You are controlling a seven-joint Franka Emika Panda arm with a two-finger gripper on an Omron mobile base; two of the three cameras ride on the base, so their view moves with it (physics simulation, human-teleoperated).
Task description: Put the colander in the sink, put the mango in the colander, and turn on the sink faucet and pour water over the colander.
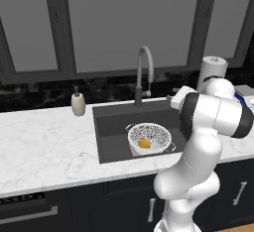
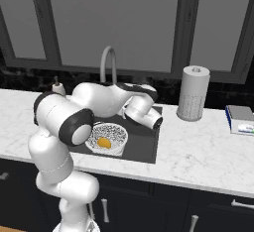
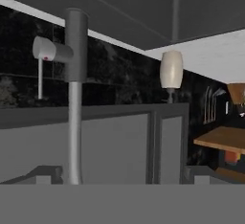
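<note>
Item 1, gripper (image 3: 122,182): jaws spread wide, nothing between them. In the hand view the two finger tips (image 3: 45,174) rise at either side of the bottom edge, and the camera is rolled upside down, so the counter hangs overhead. The hand sits low above the back right part of the sink, aimed at the tap, a pose that reads as an approach to the lever rather than a grasp of any loose object.

Item 2, sink faucet (image 1: 144,72): tall grey gooseneck on a dark base at the sink's back edge. Its small side lever (image 3: 48,50) lies close ahead of the open fingers, to one side of the stem. No water is visible, so the tap is judged not yet on.

Item 3, colander (image 1: 149,138): white, speckled with holes, resting inside the sink (image 1: 111,127) toward the front right of the basin, roughly below the spout's reach.

Item 4, mango (image 1: 144,143): small, yellow-orange, lying in the colander's bottom (both placing steps thus look done).

Item 5, surroundings: soap dispenser (image 1: 78,103) on the marble counter (image 1: 44,142) left of the sink, well apart from the lever; paper towel roll (image 2: 193,93) to the right, clear of the work. The faucet stem itself stands nearest the fingers and could be bumped.
</note>
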